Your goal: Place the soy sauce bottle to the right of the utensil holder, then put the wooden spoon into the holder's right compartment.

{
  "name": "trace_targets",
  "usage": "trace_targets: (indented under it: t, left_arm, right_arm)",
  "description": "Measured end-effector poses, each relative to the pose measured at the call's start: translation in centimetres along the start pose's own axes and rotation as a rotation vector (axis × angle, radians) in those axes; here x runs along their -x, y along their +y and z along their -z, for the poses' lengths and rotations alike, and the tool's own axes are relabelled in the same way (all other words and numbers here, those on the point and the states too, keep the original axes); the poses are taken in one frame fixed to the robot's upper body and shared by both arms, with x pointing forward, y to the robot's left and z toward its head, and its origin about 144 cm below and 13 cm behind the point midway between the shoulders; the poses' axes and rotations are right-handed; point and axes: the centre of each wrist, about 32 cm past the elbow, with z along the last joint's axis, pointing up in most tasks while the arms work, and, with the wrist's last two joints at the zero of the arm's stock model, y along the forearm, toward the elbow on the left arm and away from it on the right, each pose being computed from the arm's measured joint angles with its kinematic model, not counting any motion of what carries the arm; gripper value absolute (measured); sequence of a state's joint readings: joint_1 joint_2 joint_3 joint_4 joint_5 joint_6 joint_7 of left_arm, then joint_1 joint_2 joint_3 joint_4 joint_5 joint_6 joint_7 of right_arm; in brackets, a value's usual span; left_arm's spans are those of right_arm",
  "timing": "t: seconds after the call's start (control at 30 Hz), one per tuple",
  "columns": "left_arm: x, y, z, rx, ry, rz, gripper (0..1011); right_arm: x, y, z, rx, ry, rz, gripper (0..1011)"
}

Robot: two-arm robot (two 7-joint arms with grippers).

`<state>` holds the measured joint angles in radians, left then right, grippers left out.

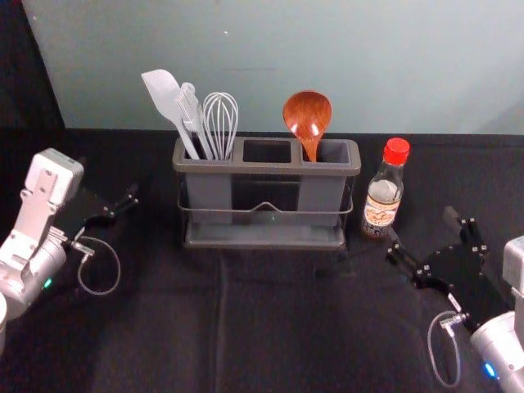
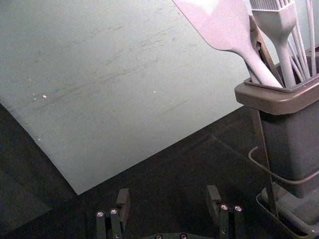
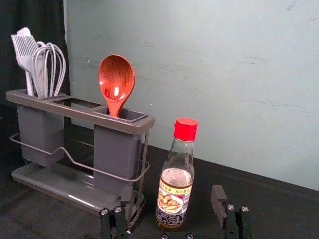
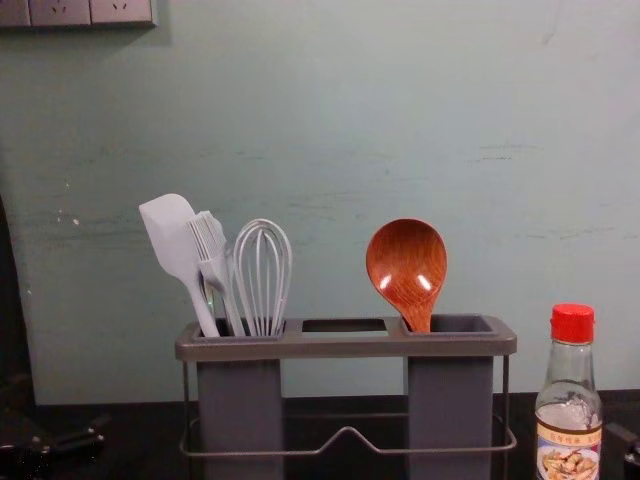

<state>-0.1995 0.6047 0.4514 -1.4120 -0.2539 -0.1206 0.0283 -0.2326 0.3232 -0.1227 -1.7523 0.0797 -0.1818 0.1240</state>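
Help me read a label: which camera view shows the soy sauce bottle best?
The right wrist view: the soy sauce bottle shows large, cap to base, label facing the camera. The head view shows it smaller, from above; the chest view, from the side, base cut off.

L arm at head view's L edge, L gripper (image 1: pixel 121 205) angled fwd & inward, prob. near level, tho dark there; its fingers are spread. R arm at lower R, R gripper (image 1: pixel 422 227) aimed fwd & inward, fingers wide apart w/ nothing between.
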Motion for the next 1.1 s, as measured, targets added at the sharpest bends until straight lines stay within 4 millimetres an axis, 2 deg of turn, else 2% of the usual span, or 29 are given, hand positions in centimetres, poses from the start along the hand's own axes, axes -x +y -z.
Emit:
trace_targets:
  t: [1.1]
  left_arm:
    - [0.00,0.00,0.00,0.000,0.000,0.000,1005]
  right_arm:
    - [0.07,-0.04,-0.08,0.002,-0.003,-0.005,1003]
